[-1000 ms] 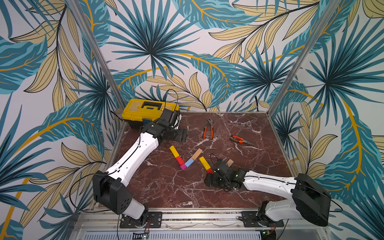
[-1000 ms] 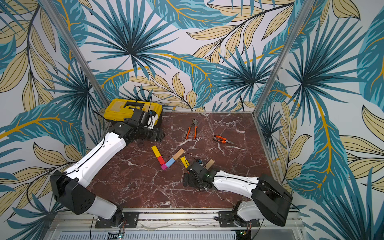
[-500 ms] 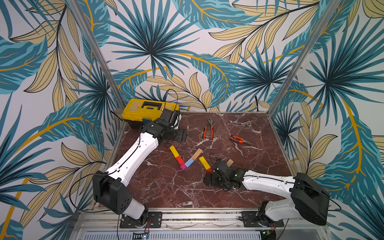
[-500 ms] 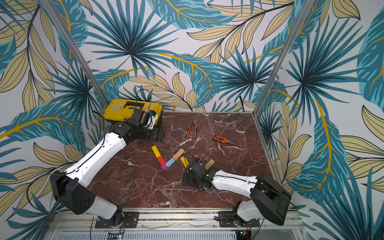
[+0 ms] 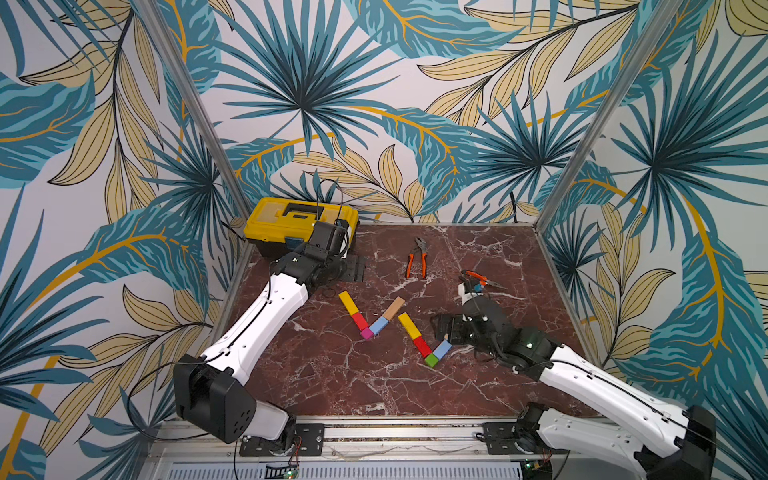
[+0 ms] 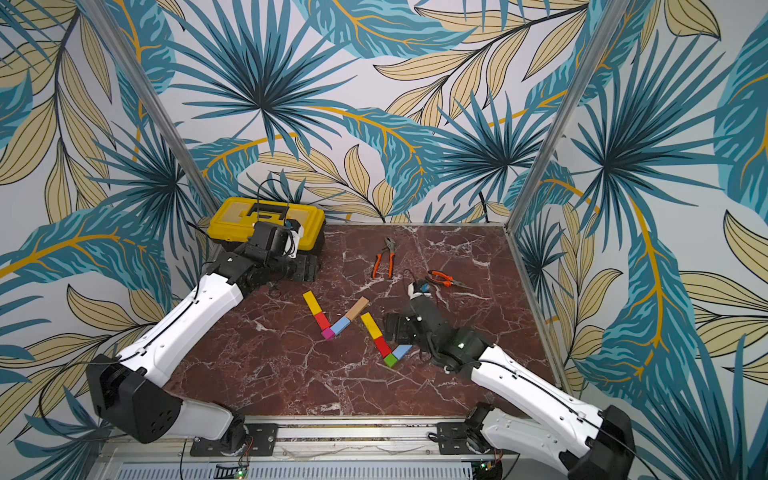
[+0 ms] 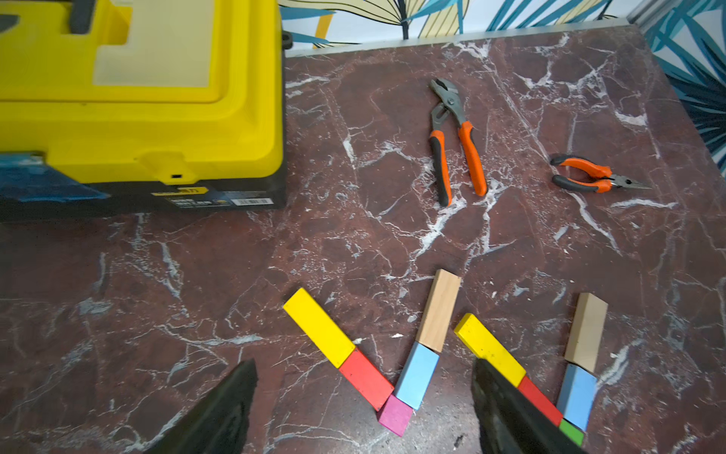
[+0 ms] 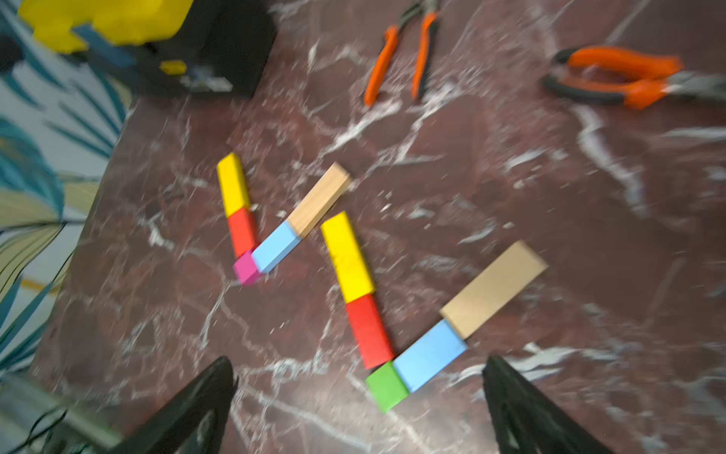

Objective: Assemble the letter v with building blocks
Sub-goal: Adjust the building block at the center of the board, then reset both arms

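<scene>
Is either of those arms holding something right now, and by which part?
Nothing is held. The left end effector and the right end effector are both open and empty.

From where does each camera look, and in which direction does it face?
Top views: high over the front edge of the table, facing down toward the leaf-patterned wall; both arms show, left gripper by the yellow toolbox, right gripper near the green cube.
Left wrist: on the left arm, facing across the table to the pliers; its two fingers show, apart.
Right wrist: on the right arm, blurred, facing down on the green cube; its fingers show, apart.
Shared: both wrist views show the plain-wood bar that the right arm mostly covers from above.
</scene>
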Controlling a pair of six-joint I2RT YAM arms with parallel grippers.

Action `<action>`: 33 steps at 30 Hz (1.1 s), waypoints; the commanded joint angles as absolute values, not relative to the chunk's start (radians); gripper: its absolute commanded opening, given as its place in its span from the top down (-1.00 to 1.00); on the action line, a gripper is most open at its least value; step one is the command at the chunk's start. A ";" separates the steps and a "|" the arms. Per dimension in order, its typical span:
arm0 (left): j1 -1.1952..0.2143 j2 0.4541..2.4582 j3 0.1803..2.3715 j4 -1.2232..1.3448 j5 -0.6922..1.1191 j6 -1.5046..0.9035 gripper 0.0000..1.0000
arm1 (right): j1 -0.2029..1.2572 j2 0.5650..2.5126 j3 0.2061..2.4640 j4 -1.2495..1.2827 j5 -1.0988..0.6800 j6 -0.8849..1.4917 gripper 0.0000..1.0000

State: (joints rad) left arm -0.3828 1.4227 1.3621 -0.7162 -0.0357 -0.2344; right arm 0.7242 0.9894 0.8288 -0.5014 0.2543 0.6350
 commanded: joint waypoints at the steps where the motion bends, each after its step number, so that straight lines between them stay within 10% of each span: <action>1: -0.363 1.362 1.263 -0.526 -0.126 -0.224 -0.82 | 0.575 0.952 0.794 -0.453 0.284 0.447 -0.99; 14: -0.130 1.224 0.803 -0.004 -0.132 -0.211 -0.99 | 0.018 1.138 0.621 0.099 0.128 0.294 -0.99; 33: 0.110 1.346 0.567 0.424 -0.103 -0.166 -0.99 | -0.061 1.434 0.418 0.765 0.004 0.069 -0.99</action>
State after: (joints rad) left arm 0.0994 1.3663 0.5964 0.3378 -0.1226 -0.1879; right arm -0.0620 1.4181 0.4557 0.6037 0.0948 0.1242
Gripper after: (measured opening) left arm 0.994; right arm 0.994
